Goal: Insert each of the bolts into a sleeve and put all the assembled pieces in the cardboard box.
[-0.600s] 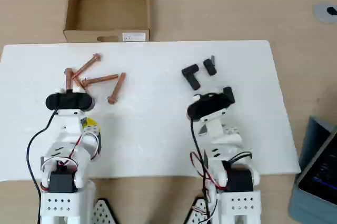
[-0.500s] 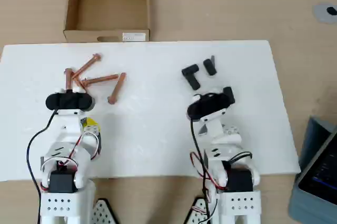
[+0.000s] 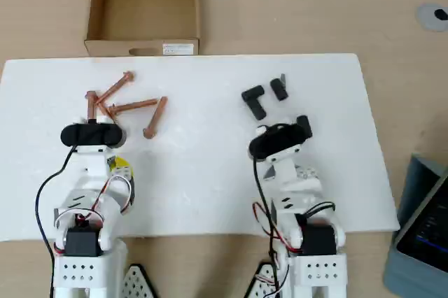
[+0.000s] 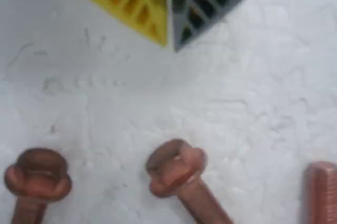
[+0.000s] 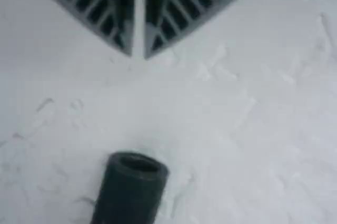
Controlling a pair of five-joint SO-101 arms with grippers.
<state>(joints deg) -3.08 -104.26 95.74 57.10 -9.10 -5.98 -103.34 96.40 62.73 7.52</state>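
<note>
- I see the box (image 3: 143, 11) open at upper left, beyond the mat (image 3: 203, 172).
- My left gripper (image 4: 171, 42) has its fingers pressed together, empty, just short of two bolt heads (image 4: 176, 165).
- My right gripper (image 5: 138, 50) shows a hairline gap, empty; a sleeve (image 5: 131, 190) lies with its open end facing it.
- The bolts (image 3: 133, 106) lie flat left of centre, their axes fanned and crossing.
- The sleeves (image 3: 253, 102) are scattered right of centre.

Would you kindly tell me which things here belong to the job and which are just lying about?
Job: copper bolts, black sleeves, cardboard box.
Lying about: grey disc on the tabletop, blue-grey device at the edge.
</note>
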